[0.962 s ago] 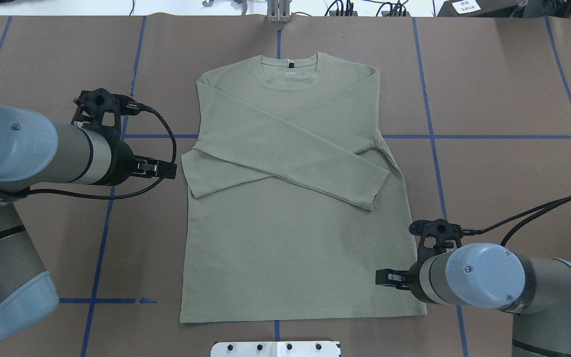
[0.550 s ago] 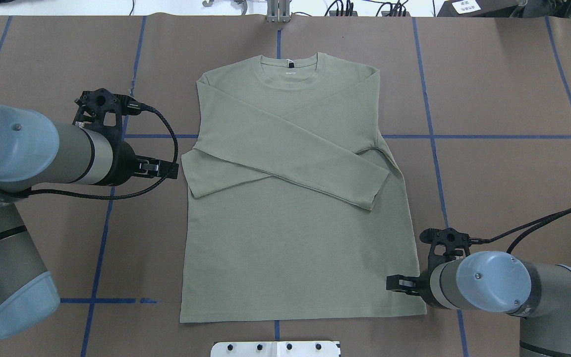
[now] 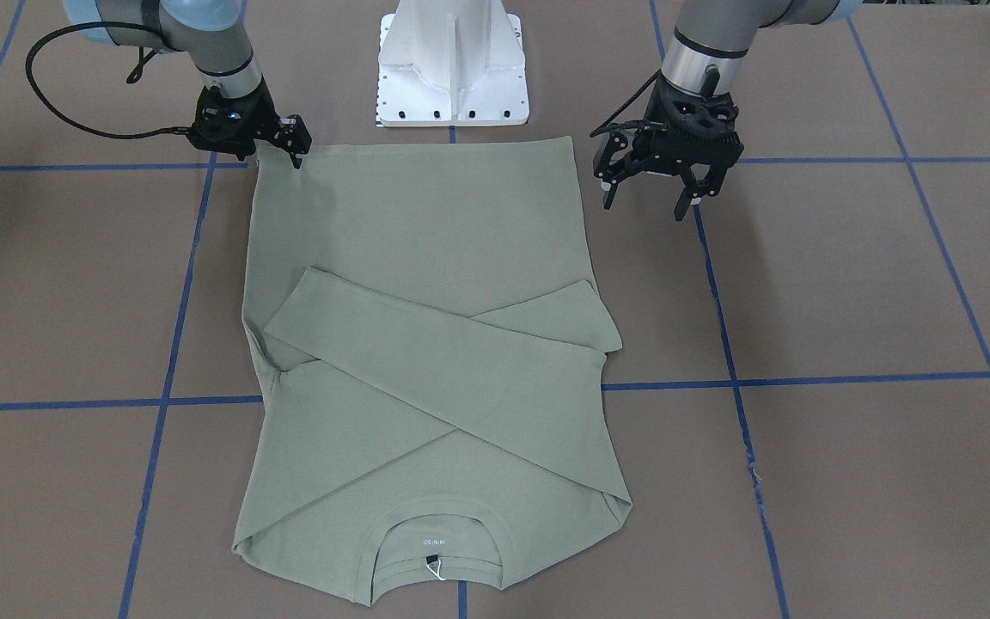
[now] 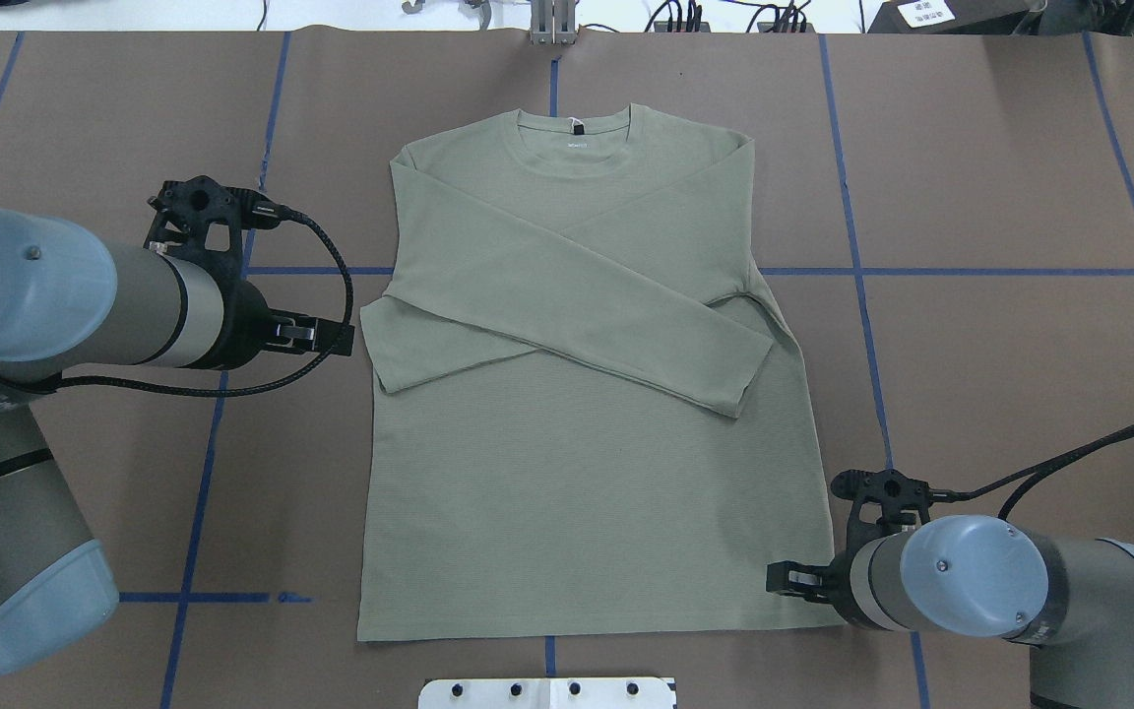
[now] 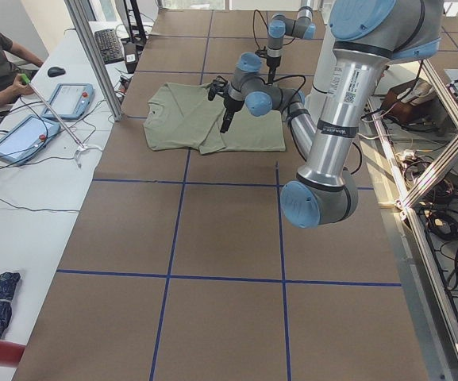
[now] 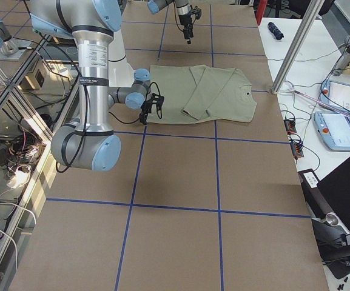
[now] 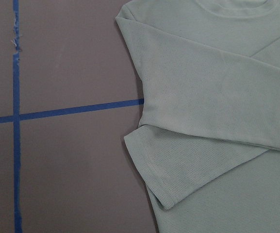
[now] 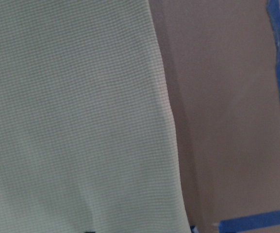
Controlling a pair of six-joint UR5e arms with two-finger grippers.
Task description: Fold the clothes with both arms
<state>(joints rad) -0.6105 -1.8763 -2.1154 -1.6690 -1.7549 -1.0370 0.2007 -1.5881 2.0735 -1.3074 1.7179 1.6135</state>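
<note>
a green long-sleeved shirt (image 4: pixel 577 492) lies flat on the brown table (image 4: pixel 1000 158), sleeves crossed over its chest, collar away from the robot. the left gripper (image 3: pixel 645 206) hangs just beside the shirt's side, fingers spread apart. the right gripper (image 3: pixel 293 146) is at a hem corner; i cannot tell whether its fingers are spread or pressed together.

Bright, even overhead light, faint soft shadow on the shirt (image 3: pixel 426 344), right wrist view slightly blurred
</note>
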